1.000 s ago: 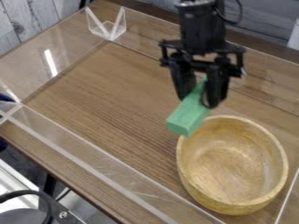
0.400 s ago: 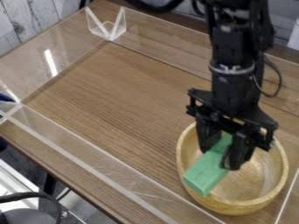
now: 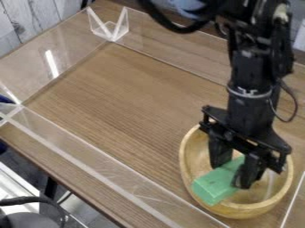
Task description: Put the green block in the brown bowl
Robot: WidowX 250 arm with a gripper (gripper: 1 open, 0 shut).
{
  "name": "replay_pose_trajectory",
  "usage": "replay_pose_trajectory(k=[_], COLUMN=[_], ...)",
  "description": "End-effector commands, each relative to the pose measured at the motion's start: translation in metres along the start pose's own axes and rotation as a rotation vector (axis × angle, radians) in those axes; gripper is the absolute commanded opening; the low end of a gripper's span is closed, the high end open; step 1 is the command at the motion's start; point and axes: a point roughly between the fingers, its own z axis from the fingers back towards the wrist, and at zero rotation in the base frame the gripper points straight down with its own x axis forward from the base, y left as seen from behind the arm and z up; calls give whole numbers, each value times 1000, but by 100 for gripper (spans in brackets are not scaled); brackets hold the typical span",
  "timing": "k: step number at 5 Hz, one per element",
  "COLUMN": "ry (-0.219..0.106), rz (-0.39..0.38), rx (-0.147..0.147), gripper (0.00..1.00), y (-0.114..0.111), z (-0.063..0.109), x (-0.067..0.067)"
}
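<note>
Hand [image 3: 242, 171] points steeply down over the brown bowl [image 3: 194, 149], lower right of the wooden table [image 3: 107, 98]. Black fingers [image 3: 219, 153] reach inside the bowl's rim. Green block [image 3: 217, 184] sits between the fingers at their tips, tilted, its lower end sticking out toward the bowl's near-left inner wall. Fingers look clamped on the green block, one either side of its upper end. Can't tell if the block's low end touches the bowl floor or hangs just above it. Block is fully inside the bowl's outline, left of centre. Clear plastic walls [image 3: 71, 151] run around the table edge; a small clear stand [image 3: 109, 24] sits far back-left, well apart from the hand.
</note>
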Motion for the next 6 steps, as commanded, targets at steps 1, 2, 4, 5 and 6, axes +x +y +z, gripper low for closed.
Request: replay_pose_trajectory(k=[1, 2, 4, 5, 6], ry=[-54, -46, -22, -8, 3], rz=[-7, -1, 8, 15, 24], rx=[-10, -17, -41, -59, -78], gripper=[100, 100, 100, 100, 100], y=[-6, -6, -6, -5, -3], z=[11, 9, 0, -6, -9], x=[9, 8, 12, 17, 22])
